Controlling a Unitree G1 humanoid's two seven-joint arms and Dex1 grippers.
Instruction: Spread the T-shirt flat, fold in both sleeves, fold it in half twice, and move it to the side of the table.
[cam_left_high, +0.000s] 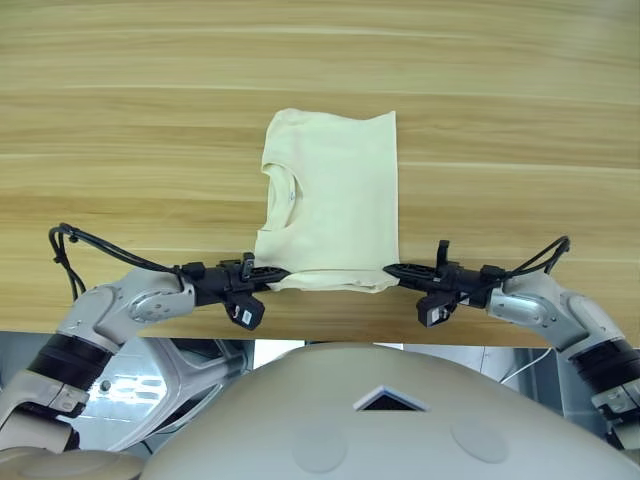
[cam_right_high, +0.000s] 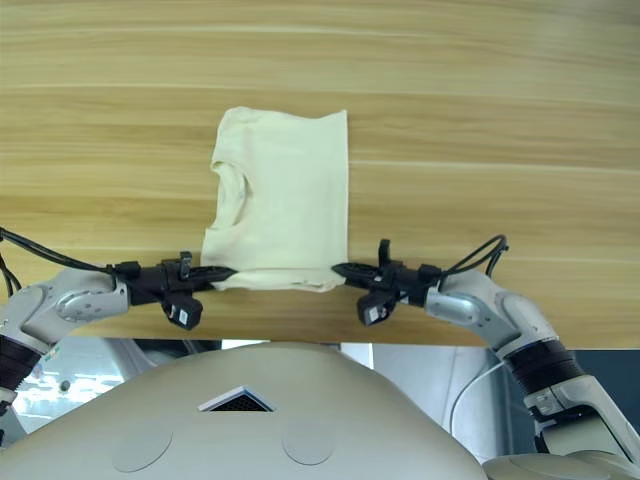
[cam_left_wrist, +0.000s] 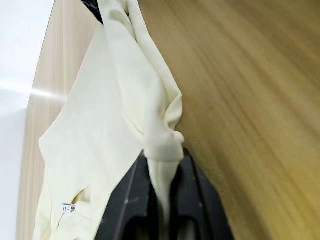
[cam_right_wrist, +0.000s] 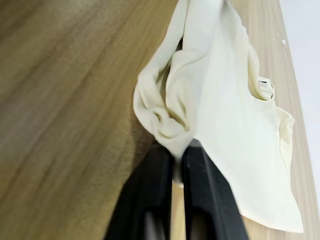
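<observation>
A cream T-shirt lies folded into a narrow rectangle on the wooden table, its collar on the left side and its near end at the front edge. My left gripper is shut on the near left corner of the T-shirt. My right gripper is shut on the near right corner, where the cloth bunches between its black fingers. Both corners are lifted slightly off the wood.
The table's front edge runs just under both grippers. Bare wood stretches to the left, right and far side of the T-shirt.
</observation>
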